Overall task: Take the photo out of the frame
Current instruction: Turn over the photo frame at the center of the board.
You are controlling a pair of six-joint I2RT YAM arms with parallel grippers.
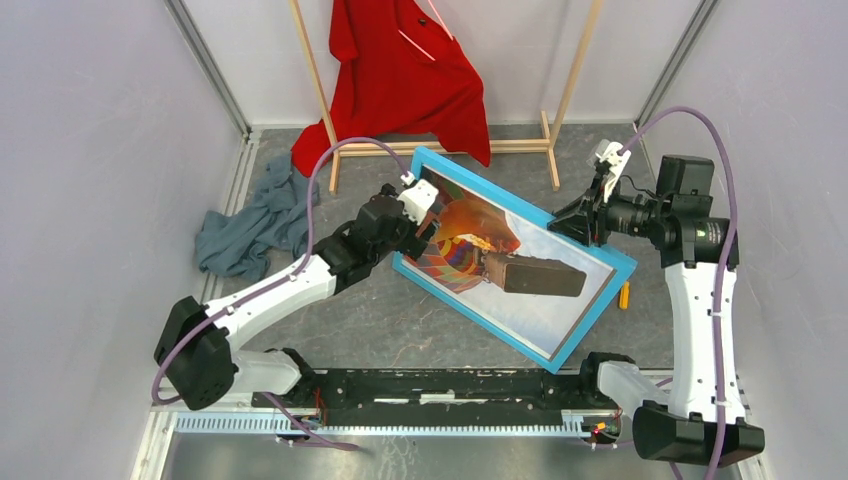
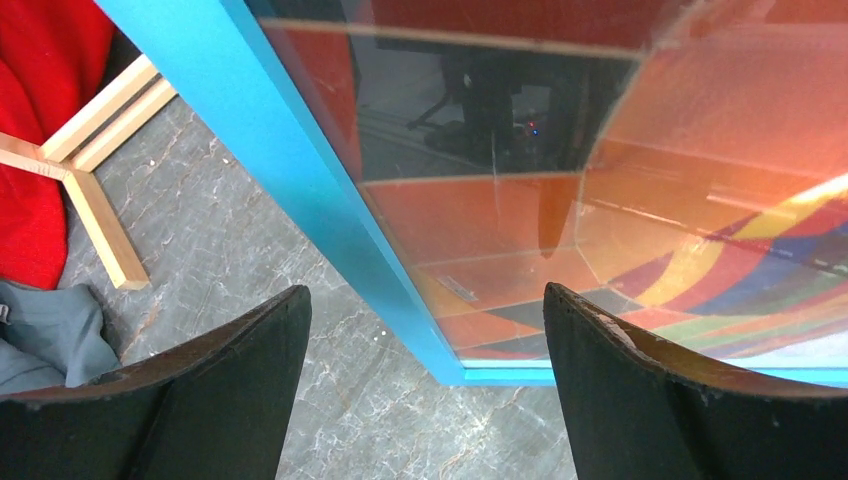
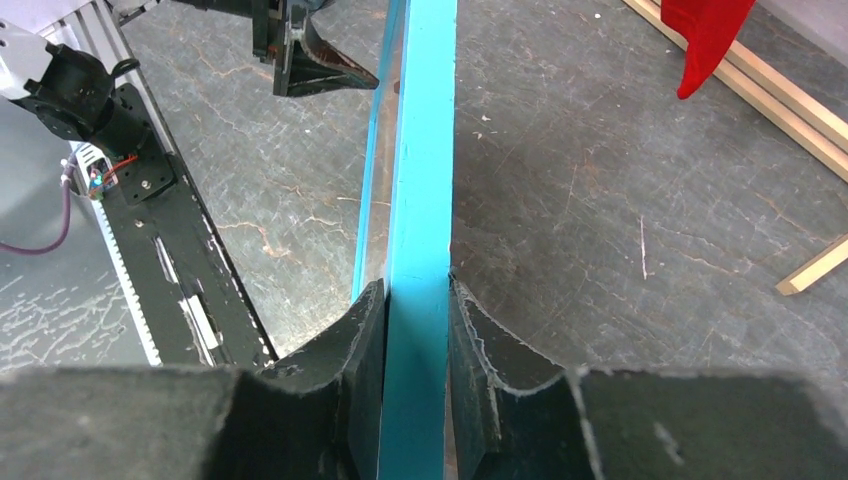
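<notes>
Grey marbled counter (image 1: 400, 330): the frame (image 3: 420, 180) is held tilted near the centre, its far-right edge clamped in the right jaws. The left jaws stand released at its left corner. The photo (image 1: 470, 235) is judged not yet removed.

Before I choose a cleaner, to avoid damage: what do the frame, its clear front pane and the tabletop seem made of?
The frame: matte light-blue paint, probably over wood; flat, even colour. Front pane: glossy glass or acrylic; it mirrors dark shapes. Tabletop: grey, veined, stone-look surface, possibly laminate.
</notes>
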